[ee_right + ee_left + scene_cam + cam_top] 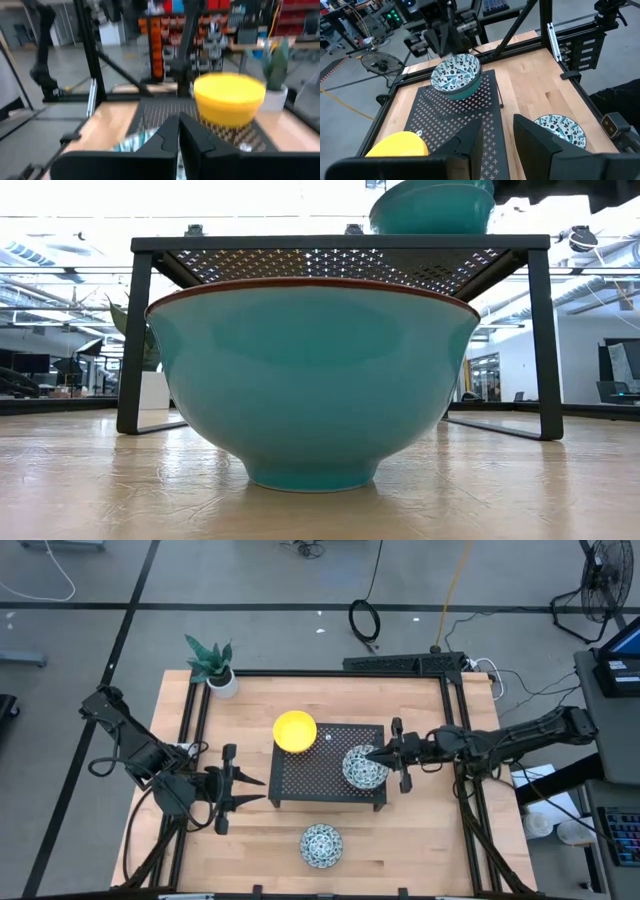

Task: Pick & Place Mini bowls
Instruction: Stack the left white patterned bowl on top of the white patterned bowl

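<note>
Two glossy patterned bowls (364, 767) (321, 845) | smooth yellow bowl (295, 730) | perforated metal rack (310, 776)

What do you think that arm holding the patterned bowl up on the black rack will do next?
Probably lower it a little and let go. The right gripper is shut on the rim of the patterned bowl, which sits tilted over the black rack beside the yellow bowl, so it seems nearly placed. The left gripper waits beside the rack.

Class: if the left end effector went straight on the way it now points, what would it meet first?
Probably the black perforated rack: the left end effector points at its near edge, though depth is unclear.
</note>
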You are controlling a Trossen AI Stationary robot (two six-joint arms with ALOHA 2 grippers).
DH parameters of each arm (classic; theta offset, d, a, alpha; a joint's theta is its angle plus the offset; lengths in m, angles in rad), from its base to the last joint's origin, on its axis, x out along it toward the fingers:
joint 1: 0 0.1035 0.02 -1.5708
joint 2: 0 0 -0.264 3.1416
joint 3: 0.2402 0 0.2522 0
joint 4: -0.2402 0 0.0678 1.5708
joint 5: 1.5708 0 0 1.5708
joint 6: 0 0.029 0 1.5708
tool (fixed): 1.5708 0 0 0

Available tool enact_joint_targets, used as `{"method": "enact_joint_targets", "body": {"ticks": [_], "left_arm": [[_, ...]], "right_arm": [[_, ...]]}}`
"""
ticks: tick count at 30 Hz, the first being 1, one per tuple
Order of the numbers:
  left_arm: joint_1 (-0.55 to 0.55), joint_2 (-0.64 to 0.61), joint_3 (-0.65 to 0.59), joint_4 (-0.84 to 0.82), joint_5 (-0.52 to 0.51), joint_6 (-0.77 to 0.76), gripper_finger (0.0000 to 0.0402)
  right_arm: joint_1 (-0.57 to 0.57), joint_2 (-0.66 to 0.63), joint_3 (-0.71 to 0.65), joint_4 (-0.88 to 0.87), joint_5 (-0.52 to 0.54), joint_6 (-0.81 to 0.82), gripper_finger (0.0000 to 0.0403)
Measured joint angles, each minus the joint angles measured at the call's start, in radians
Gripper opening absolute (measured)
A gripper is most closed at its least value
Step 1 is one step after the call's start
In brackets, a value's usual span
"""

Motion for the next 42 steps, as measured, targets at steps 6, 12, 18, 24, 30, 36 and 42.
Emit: {"method": "enact_joint_targets", "body": {"ticks": [6, 12, 18, 24, 30, 36, 42], "left_arm": [[0.0, 0.0, 0.0, 0.0, 0.0, 0.0, 0.0113], [0.0, 0.0, 0.0, 0.0, 0.0, 0.0, 0.0113], [0.0, 0.0, 0.0, 0.0, 0.0, 0.0, 0.0113], [0.0, 0.0, 0.0, 0.0, 0.0, 0.0, 0.0113], [0.0, 0.0, 0.0, 0.0, 0.0, 0.0, 0.0113], [0.0, 0.0, 0.0, 0.0, 0.0, 0.0, 0.0113], [0.0, 0.0, 0.0, 0.0, 0.0, 0.0, 0.0113]], "right_arm": [[0.0, 0.005, -0.001, -0.073, 0.002, 0.01, 0.0], [0.001, -0.006, -0.014, -0.052, 0.003, 0.022, 0.0], [0.04, -0.023, -0.013, -0.004, 0.001, -0.029, 0.0], [0.1, 0.024, -0.043, 0.047, 0.005, -0.02, 0.0], [0.131, 0.028, -0.058, 0.105, 0.035, -0.022, 0.0], [0.168, 0.024, -0.058, 0.108, 0.075, -0.053, 0.0], [0.174, 0.028, -0.058, 0.04, 0.14, -0.014, 0.0]]}}
